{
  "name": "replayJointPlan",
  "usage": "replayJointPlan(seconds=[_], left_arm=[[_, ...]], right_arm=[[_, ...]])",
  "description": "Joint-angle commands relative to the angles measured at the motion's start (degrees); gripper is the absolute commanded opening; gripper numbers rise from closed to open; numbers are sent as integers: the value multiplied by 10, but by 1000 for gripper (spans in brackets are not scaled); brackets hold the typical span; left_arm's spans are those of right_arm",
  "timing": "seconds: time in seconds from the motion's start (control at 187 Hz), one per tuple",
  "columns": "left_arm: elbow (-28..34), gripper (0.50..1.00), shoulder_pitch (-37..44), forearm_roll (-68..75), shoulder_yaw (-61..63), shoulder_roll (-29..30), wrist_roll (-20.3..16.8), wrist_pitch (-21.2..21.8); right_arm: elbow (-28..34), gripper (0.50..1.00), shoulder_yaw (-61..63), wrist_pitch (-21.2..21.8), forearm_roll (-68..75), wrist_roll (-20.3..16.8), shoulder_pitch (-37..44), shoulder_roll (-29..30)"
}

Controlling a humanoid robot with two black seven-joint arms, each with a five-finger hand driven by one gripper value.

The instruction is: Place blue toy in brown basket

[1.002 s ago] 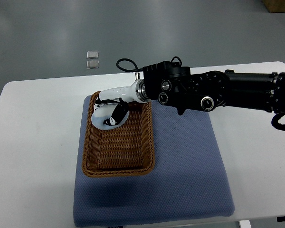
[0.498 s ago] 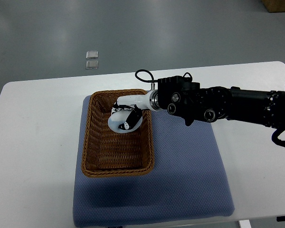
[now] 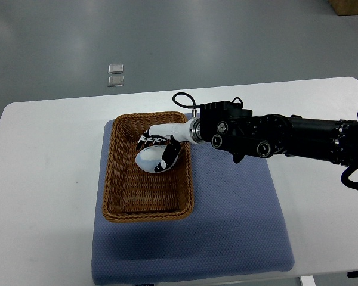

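Right hand (image 3: 157, 152) now lower in the brown basket (image 3: 116, 173), fingers spread around a blue toy; blue mat (image 3: 238, 226) beneath.

A blue padded mat (image 3: 227, 226) is spread on the white table (image 3: 42, 179); two small clear squares (image 3: 116, 74) are seen on the grey floor (image 3: 227, 36).

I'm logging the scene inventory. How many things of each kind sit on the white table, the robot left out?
Brown woven wicker basket: 1
Blue textured fabric mat: 1
Blue toy: 1 visible, beneath the right hand
Total: 3
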Motion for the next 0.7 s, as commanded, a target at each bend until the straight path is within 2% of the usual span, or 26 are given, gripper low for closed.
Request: replayJointPlan(seconds=[0.0, 0.236, 0.397, 0.697], left_arm=[[1, 1000, 0, 0, 0, 0, -1, 0], [1, 1000, 0, 0, 0, 0, 0, 0], [1, 1000, 0, 0, 0, 0, 0, 0], [2, 1000, 1, 0, 0, 0, 0, 0]], right_arm=[[0, 817, 3, 3, 1, 0, 4, 0], [1, 832, 6, 2, 6, 1, 22, 0], [1, 856, 51, 6, 7, 1, 31, 0], [1, 856, 155, -2, 12, 2, 31, 0]])
